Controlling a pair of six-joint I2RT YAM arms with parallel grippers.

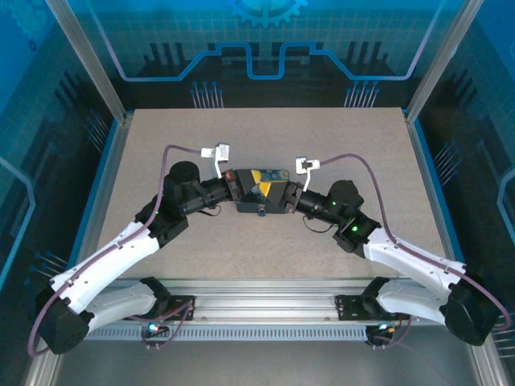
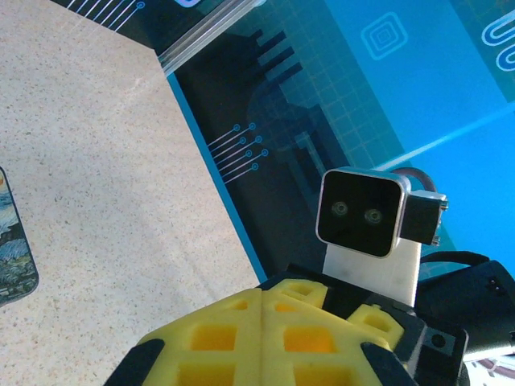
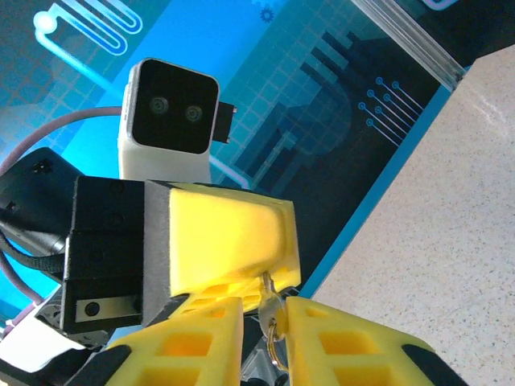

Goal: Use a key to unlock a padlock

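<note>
L gripper: fingers pressed tog., nothing seen betw.
R gripper: slim gap, closing on small metal key.
Box: mid-scene, betw. grippers.

Matt speckled table, dull metal rail.

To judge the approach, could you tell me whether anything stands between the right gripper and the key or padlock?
Nothing visible does: a small metal key sits in the gap of the right gripper, its top against the yellow finger of the left gripper.
</note>
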